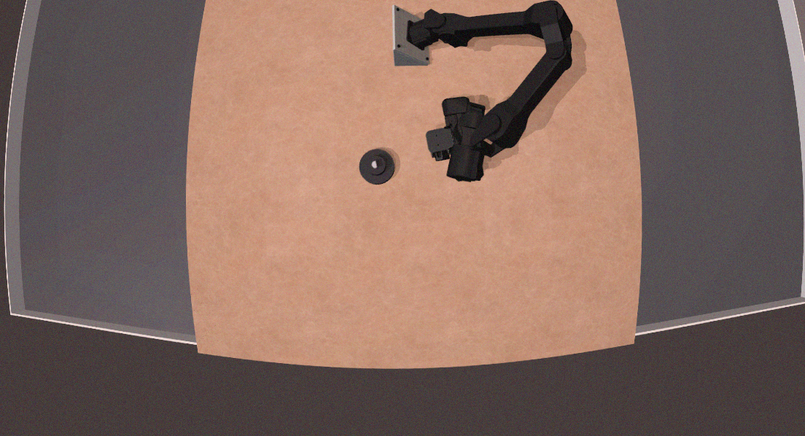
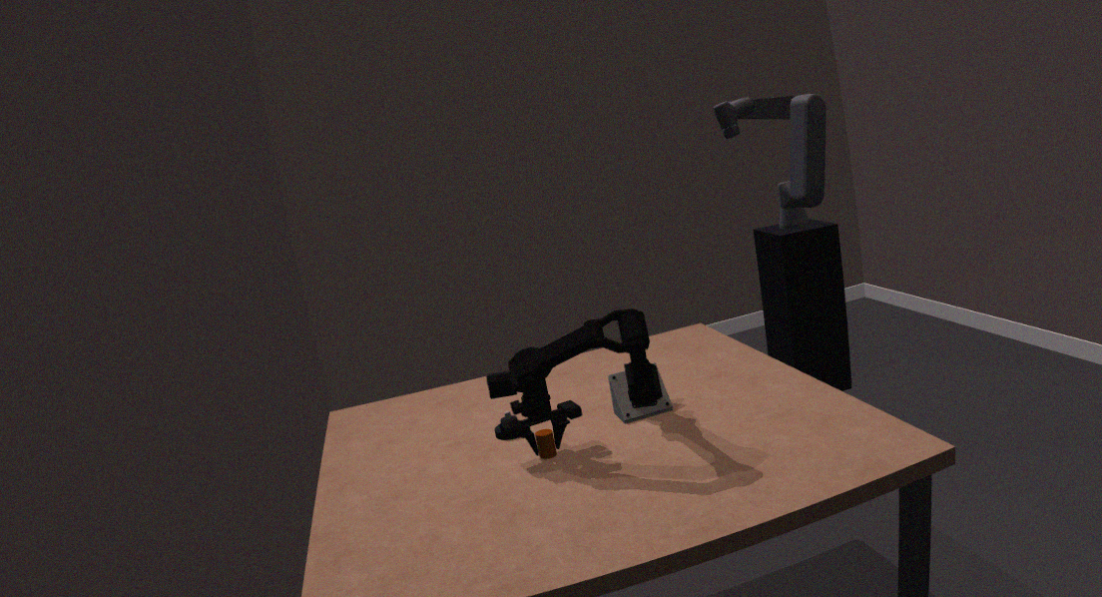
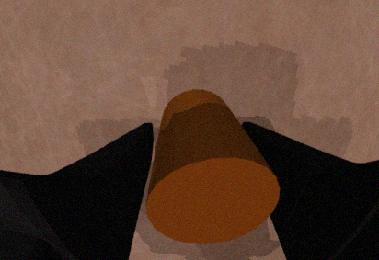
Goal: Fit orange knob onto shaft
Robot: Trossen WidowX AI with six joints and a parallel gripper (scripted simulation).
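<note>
The orange knob [image 2: 545, 444] [image 3: 213, 200] stands upright between the fingers of my gripper [image 2: 547, 448] [image 3: 198, 130], low at the table top. The fingers are open around it; in the wrist view a thin gap shows beside the left finger. The knob's underside and hole are hidden. In the top view the arm hides the knob and fingertips. The dark round pedestal [image 1: 366, 174] with its silver shaft [image 1: 375, 164] stands bare, to the left of my gripper in that view. In the exterior view the pedestal is partly hidden behind my gripper.
The grey base plate [image 1: 403, 30] [image 2: 618, 398] of the arm stands toward the back of the table [image 1: 315, 275] [image 2: 431, 515]. A second grey arm [image 2: 807, 153] stands on a black column [image 2: 806, 307] beyond the table.
</note>
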